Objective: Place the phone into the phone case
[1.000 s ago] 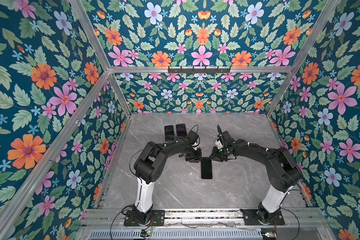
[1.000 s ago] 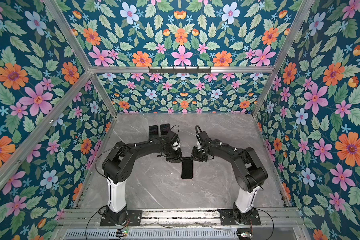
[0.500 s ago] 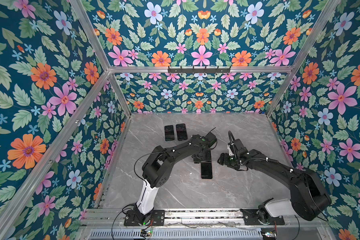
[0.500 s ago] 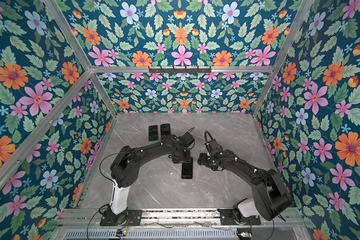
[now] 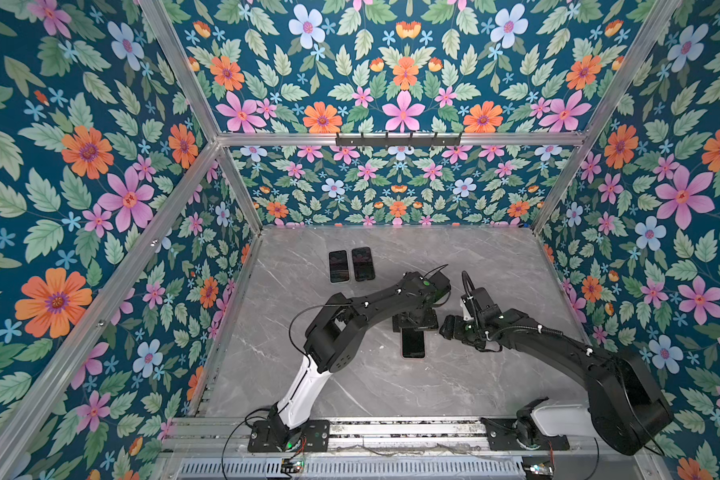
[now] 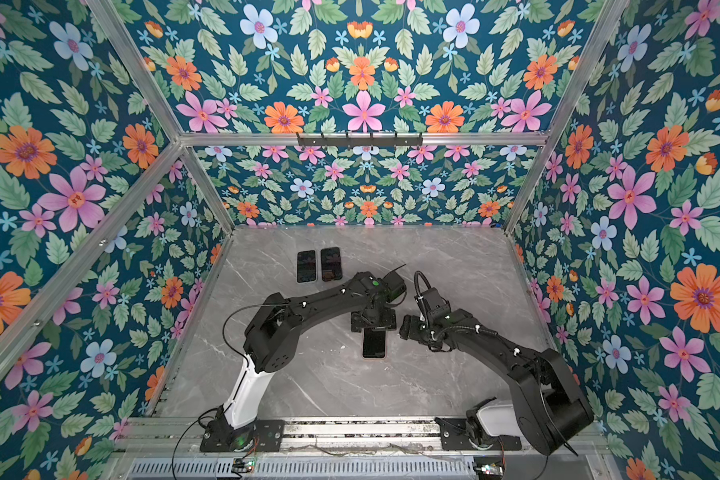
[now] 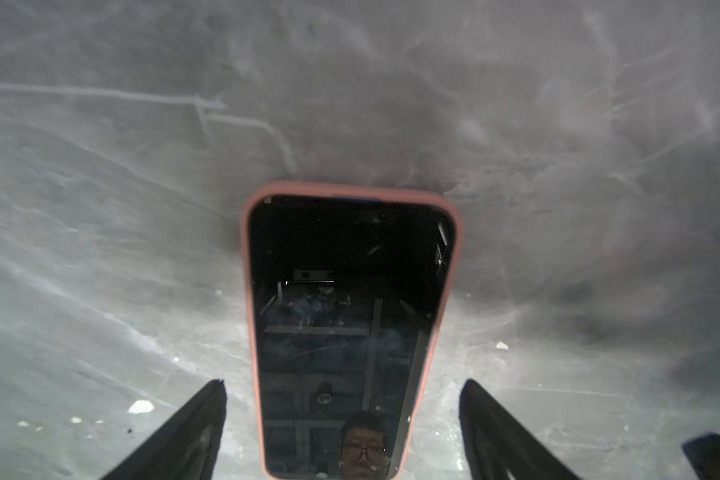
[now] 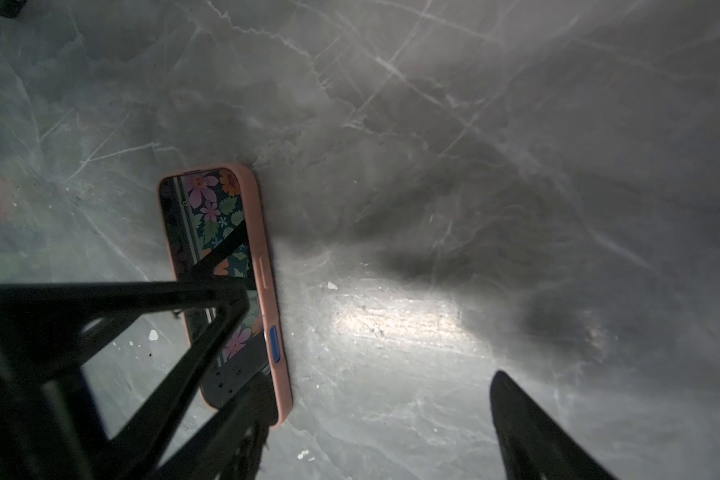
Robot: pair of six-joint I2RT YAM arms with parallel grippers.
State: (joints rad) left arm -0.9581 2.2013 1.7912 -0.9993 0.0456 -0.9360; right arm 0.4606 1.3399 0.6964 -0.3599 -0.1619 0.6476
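Both stand with jaws apart, gripping nothing — the left end effector (image 7: 344, 382) straddles the far end of the phone (image 7: 350, 332) without touching it, and the right end effector (image 8: 381, 378) hangs near its right side. The phone lies flat, screen up, seated in the pink phone case (image 7: 248, 291) mid-worktop (image 5: 474, 266) — two more phones (image 5: 339, 266) lie side by side near the back left.

Teal floral walls (image 5: 80, 166) wrap a grey marble floor (image 5: 495, 266); black hook rail (image 5: 398, 140) sits at twelve o'clock.
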